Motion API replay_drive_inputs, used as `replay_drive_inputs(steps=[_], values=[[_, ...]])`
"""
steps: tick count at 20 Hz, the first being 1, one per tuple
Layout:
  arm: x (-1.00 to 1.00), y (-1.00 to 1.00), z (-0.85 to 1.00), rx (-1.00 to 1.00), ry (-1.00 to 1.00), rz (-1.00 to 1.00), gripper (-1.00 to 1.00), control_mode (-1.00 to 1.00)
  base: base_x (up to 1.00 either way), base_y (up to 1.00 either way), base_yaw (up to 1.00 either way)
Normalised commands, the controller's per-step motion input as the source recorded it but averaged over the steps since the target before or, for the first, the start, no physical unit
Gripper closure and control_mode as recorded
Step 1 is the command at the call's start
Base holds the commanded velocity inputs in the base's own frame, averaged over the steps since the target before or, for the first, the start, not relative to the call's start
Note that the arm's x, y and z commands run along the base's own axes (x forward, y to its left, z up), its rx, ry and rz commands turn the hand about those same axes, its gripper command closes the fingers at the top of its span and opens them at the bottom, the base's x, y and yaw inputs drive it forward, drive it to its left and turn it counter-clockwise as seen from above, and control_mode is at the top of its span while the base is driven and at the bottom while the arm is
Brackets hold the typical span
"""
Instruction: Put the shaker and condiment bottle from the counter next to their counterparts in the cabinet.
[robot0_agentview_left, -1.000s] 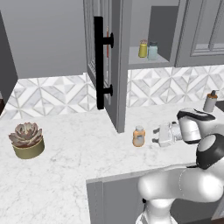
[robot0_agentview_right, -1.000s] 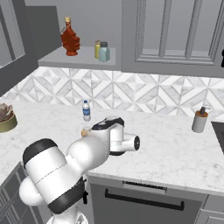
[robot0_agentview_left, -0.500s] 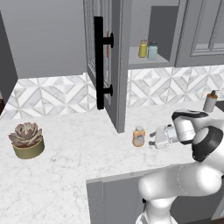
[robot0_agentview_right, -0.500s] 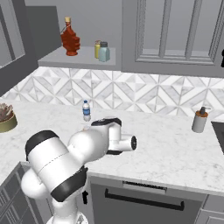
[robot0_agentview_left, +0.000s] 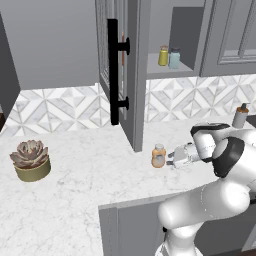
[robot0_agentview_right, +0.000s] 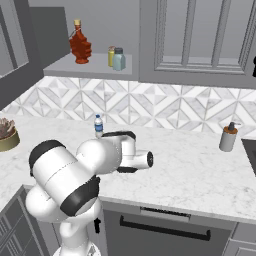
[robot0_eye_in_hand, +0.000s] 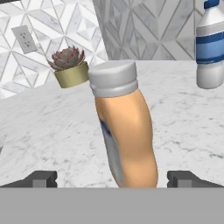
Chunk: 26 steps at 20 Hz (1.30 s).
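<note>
Hand (robot0_agentview_left: 172, 161) wide open, low over desk (robot0_agentview_left: 90, 175), fingertips (robot0_eye_in_hand: 41, 178) just short of condiment bottle (robot0_agentview_left: 158, 155) near open cabinet door (robot0_agentview_left: 120, 70). Bottle stands upright on desk, apparently not yet gripped. Risk: off-centre closing tips squat bottle or knocks it left. Shaker (robot0_agentview_right: 99, 125) stands just beyond; could be knocked.

White and grey diamond-tiled wall (robot0_agentview_left: 65, 107) beyond my worktop, potted succulent (robot0_agentview_left: 31, 160) far left, grey pump dispenser (robot0_agentview_right: 228, 136) right, wall socket (robot0_eye_in_hand: 23, 38), grey base cabinets below.
</note>
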Motion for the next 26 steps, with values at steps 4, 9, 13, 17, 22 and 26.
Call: replay_drive_inputs(steps=[4, 9, 13, 17, 22, 26], values=[[0.18, 0.04, 0.00, 0.00, 0.09, 0.00, -1.00, -1.00, 0.00, 0.00, 0.00], [0.17, 0.06, 0.00, 0.00, 0.08, 0.00, -1.00, -1.00, 0.00, 0.00, 0.00], [0.13, 0.08, 0.00, 0.00, 0.09, 0.00, -1.00, -1.00, 0.00, 0.00, 0.00], [0.11, 0.09, 0.00, 0.00, 0.10, 0.01, -1.00, -1.00, 0.00, 0.00, 0.00], [0.09, 0.12, -0.03, 0.01, 0.11, 0.01, -1.00, -1.00, 0.00, 0.00, 0.00], [0.01, 0.18, -0.06, 0.00, 0.10, 0.01, -1.00, -1.00, 0.00, 0.00, 0.00]])
